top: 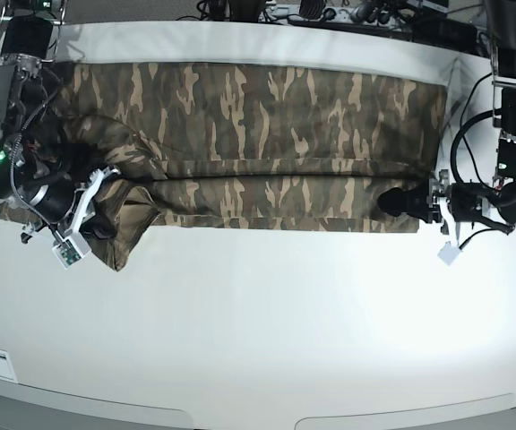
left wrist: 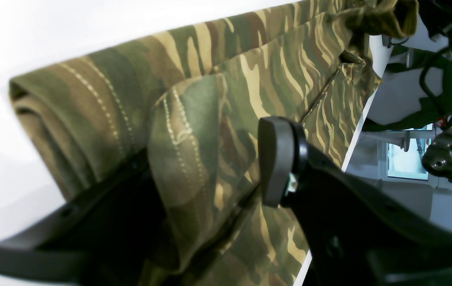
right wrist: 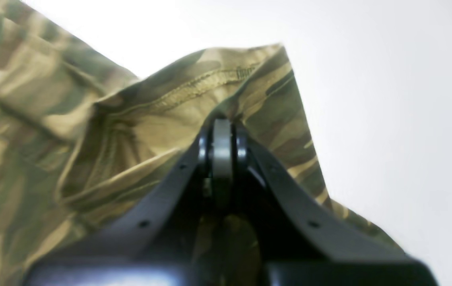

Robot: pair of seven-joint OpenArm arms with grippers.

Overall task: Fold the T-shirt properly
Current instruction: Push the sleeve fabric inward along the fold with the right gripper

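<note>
- T-shirt [top: 267, 148] lies lengthwise across the white table [top: 267, 331], near edge already doubled over into a long band, likely to narrow it before the cross folds.
- Right gripper [right wrist: 222, 131] pinched tight on a hemmed corner (seam shows just above the pads), lifting it off the table.
- Left gripper [left wrist: 214, 171] has fingers parted around the folded hem; whether it's clamping, cannot tell.

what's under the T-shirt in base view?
Only the white table shows around the T-shirt. The folded cloth covers what lies beneath. Both grippers, left and right, sit at its edges.
</note>
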